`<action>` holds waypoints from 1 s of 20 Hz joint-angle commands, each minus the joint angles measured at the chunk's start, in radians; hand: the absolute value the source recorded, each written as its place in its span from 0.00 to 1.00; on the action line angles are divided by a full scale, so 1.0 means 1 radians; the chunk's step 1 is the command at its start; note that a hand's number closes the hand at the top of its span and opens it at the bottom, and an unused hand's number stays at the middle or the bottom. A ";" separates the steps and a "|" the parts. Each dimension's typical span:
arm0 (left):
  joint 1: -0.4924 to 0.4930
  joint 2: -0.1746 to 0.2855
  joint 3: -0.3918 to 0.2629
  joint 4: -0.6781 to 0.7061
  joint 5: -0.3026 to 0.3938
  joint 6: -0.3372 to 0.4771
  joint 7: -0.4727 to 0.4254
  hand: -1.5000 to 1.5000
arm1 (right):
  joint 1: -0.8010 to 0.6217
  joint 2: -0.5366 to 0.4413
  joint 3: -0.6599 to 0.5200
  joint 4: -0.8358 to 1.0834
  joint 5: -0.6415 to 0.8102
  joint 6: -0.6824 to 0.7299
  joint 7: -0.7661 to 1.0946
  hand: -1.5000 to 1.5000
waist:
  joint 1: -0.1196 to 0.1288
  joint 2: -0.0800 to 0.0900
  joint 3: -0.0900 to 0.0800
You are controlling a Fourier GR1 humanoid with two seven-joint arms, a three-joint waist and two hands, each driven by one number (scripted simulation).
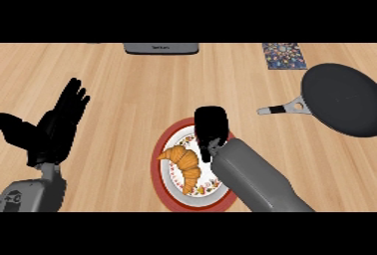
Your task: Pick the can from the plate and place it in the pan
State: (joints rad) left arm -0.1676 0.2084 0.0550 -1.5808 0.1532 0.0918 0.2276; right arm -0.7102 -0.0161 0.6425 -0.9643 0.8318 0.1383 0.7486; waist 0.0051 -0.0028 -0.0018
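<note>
Head view: we cannot make out can. Right hand (210,127) sits over upper part of plate (157,174) and covers that spot. Hand spread or closed round anything? We cannot tell. Croissant (185,162) on plate, just left of hand and a little nearer us. Pan (346,102) well to hand's right, empty, handle pointing back toward it. Left hand (55,127) far off to left, open, fingers up, resting. Beyond right hand, at far edge of counter (125,99), grey box (162,48) and patterned mat (284,56).
</note>
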 commanded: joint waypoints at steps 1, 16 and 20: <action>-0.062 -0.013 -0.015 0.016 -0.024 0.025 0.018 0.50 | -0.093 -0.031 -0.138 0.098 0.026 -0.103 0.074 1.00 | 0.000 0.010 0.002; -0.053 -0.002 -0.045 -0.013 -0.012 -0.033 -0.002 0.50 | -0.466 -0.514 -0.445 0.490 0.267 -0.201 0.652 1.00 | 0.124 0.049 -0.003; -0.076 -0.027 -0.065 -0.007 -0.008 -0.034 -0.005 0.50 | -0.562 -0.524 -0.463 0.579 0.315 -0.203 0.690 1.00 | 0.140 0.056 -0.002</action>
State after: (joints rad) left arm -0.2323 0.1938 0.0049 -1.5899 0.1445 0.0636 0.2267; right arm -1.1775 -0.5188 0.1871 -0.4642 1.0872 -0.0538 1.1940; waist 0.1254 0.0510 -0.0041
